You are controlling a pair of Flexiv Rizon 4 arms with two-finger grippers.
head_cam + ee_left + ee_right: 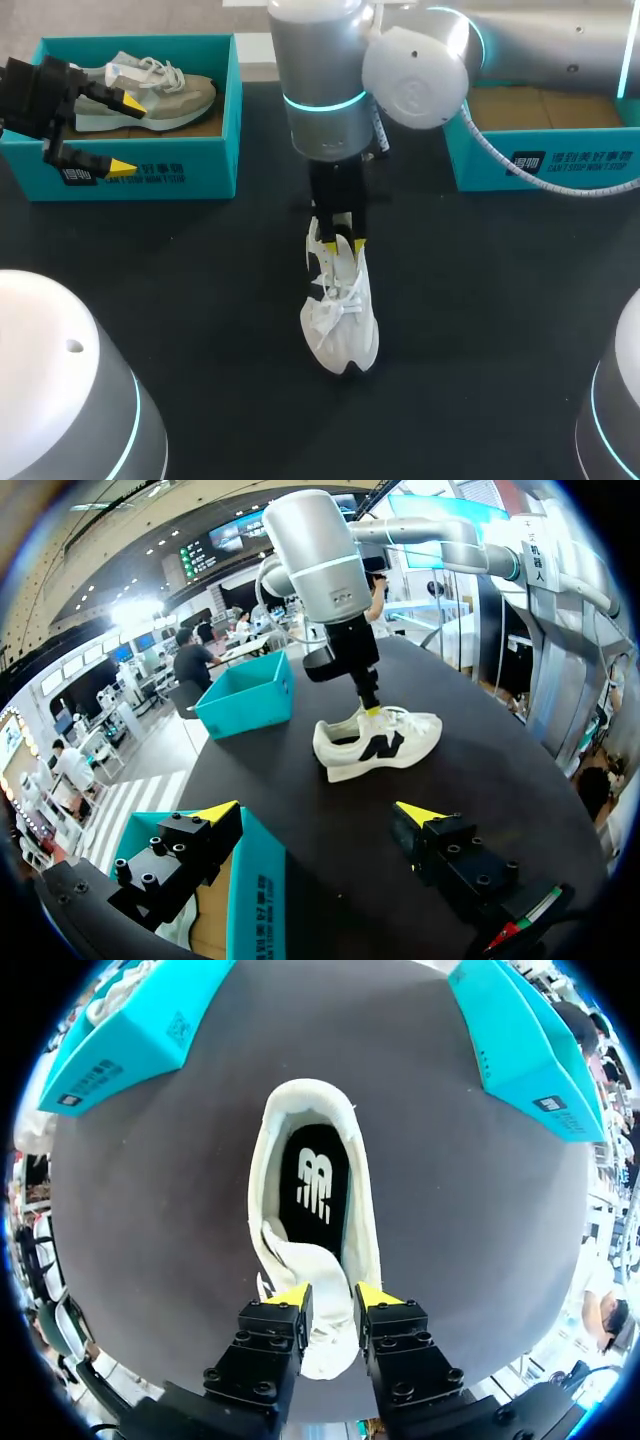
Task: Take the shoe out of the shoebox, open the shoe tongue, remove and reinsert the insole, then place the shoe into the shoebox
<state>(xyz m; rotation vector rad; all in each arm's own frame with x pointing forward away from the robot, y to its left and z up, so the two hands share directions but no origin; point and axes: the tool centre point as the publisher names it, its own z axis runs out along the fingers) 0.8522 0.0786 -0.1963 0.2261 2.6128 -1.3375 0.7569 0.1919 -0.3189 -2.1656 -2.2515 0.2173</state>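
Note:
A white shoe (341, 318) stands upright on the black table (480, 330), toe toward the front edge. Its black insole (315, 1182) lies inside, seen through the open collar. My right gripper (340, 243) comes straight down onto the shoe; its yellow fingertips (291, 1294) press the white tongue (322, 1325) from both sides. From the left wrist view the shoe (375, 745) shows side-on with that gripper on top. My left gripper (125, 133) hangs wide open over the front wall of the left teal shoebox (150, 172), holding nothing (318, 812).
The left teal box holds a grey sneaker (150, 88). A second teal shoebox (545, 150) at the back right shows only its brown cardboard floor, partly hidden by my right arm (415, 60). Both boxes flank the shoe at the far side (120, 1045) (520, 1040).

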